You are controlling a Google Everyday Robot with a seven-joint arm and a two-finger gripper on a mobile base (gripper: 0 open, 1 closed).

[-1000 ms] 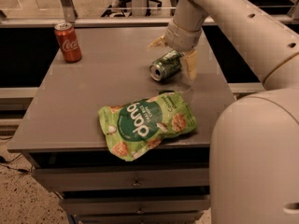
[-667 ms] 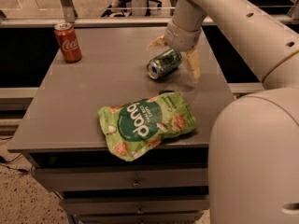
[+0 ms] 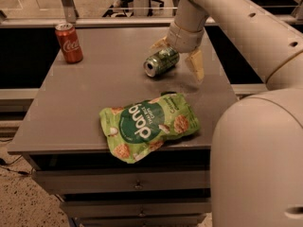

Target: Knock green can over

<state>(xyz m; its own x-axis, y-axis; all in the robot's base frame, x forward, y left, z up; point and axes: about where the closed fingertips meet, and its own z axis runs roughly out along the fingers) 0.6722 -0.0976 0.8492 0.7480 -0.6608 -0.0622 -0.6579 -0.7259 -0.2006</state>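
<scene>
The green can (image 3: pixel 161 61) lies on its side on the grey table (image 3: pixel 71 108), its silver top facing the front left. My gripper (image 3: pixel 177 56) is just behind and to the right of it. Its two pale fingers are spread open: one fingertip (image 3: pixel 158 43) shows behind the can, and the other finger (image 3: pixel 196 64) hangs to the can's right. Neither finger grips the can.
A red Coca-Cola can (image 3: pixel 68 42) stands upright at the table's back left corner. A flat green snack bag (image 3: pixel 147 124) lies near the front edge. My arm (image 3: pixel 246 27) reaches in from the right, with the robot body (image 3: pixel 258 164) at the front right.
The green can has rolled a little to the left on its side. My gripper has stayed open above and beside it.
</scene>
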